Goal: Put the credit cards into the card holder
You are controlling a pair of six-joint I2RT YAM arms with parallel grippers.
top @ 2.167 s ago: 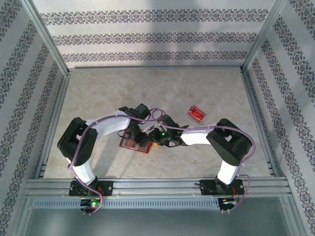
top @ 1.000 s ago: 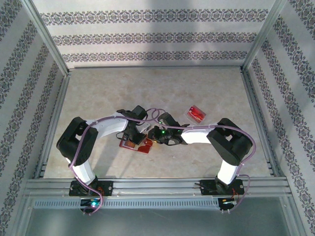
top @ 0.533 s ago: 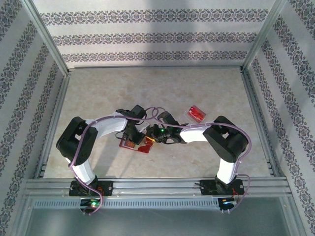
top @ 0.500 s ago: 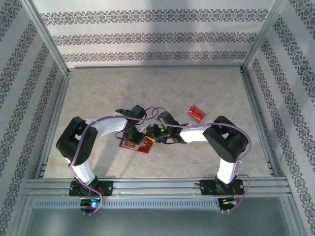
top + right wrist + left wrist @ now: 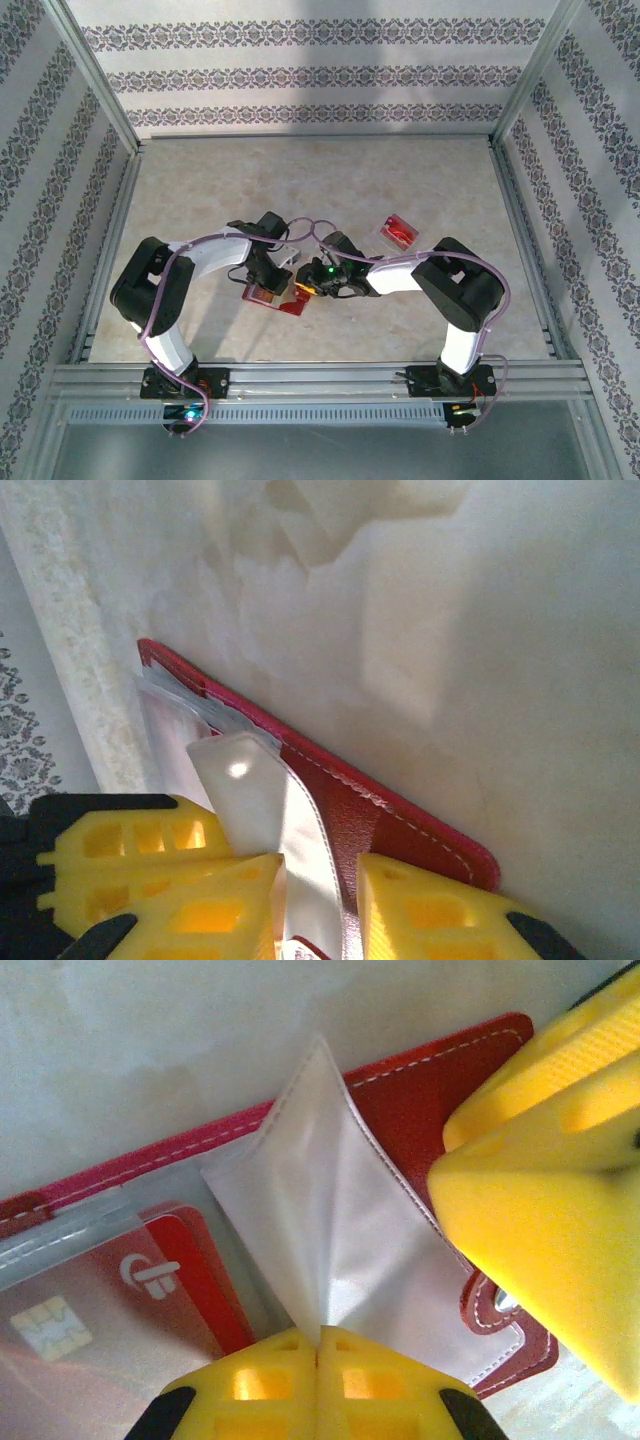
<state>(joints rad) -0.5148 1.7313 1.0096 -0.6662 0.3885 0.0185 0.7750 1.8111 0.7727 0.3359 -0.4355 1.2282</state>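
Observation:
The red card holder point(image 5: 272, 300) lies open on the table between the two arms. My left gripper point(image 5: 318, 1345) is shut on one greyish inner sleeve point(image 5: 330, 1220) and pulls it up into a peak. A red credit card point(image 5: 175, 1285) with a chip sits under a clear sleeve on the holder's left half. My right gripper point(image 5: 320, 910) stands at the holder's point(image 5: 420, 825) edge, jaws apart, with the sleeve point(image 5: 255, 800) and the red cover between them. One of its fingers point(image 5: 545, 1190) shows in the left wrist view. From above, the left gripper point(image 5: 268, 272) and right gripper point(image 5: 303, 287) meet over the holder.
A clear plastic tray point(image 5: 386, 236) with a red card point(image 5: 400, 232) in it sits behind and to the right of the grippers. Metal frame rails point(image 5: 520, 230) and patterned walls enclose the pale table point(image 5: 300, 180).
The left wrist has drifted a little to the left and back, and the right arm's elbow has shifted left. Both grippers have stayed at the card holder.

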